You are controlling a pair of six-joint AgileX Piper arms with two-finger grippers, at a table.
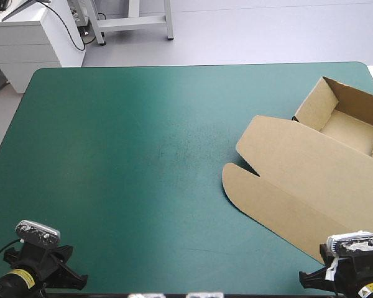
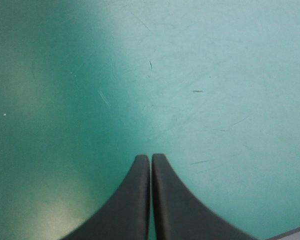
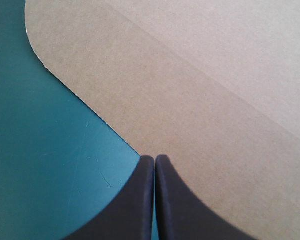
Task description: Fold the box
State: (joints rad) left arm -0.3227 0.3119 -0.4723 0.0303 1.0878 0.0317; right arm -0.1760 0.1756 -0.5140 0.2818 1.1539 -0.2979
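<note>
The box (image 1: 311, 180) lies on the right side of the tabletop (image 1: 124, 155) and runs past its right edge in the high view. It is an open tray (image 1: 351, 121) with its walls raised, standing toward the far right corner. The lid (image 1: 292, 174) lies flat on the teal-green cover (image 1: 112, 205) and reaches from the tray toward the near middle. A rounded flap (image 1: 239, 180) ends the lid at its left, set off from it by a small notch.

The left hand (image 2: 150, 157) has its black fingers (image 2: 130, 210) pressed together in one pointed arch, with nothing between them. It sits over the near left part of the tabletop, well apart from the box, and only bare cover with a few fine scratches (image 2: 150, 65) lies ahead of it.

The right hand (image 3: 154, 157) is also closed to a point and grips nothing. Its tip is above the lid's near edge, where the brown board (image 3: 200, 100) meets the cover. A rounded corner of the lid (image 3: 32, 30) lies ahead and to one side, and a crease (image 3: 230, 95) crosses the board. Whether the tip touches the board cannot be told.
</note>
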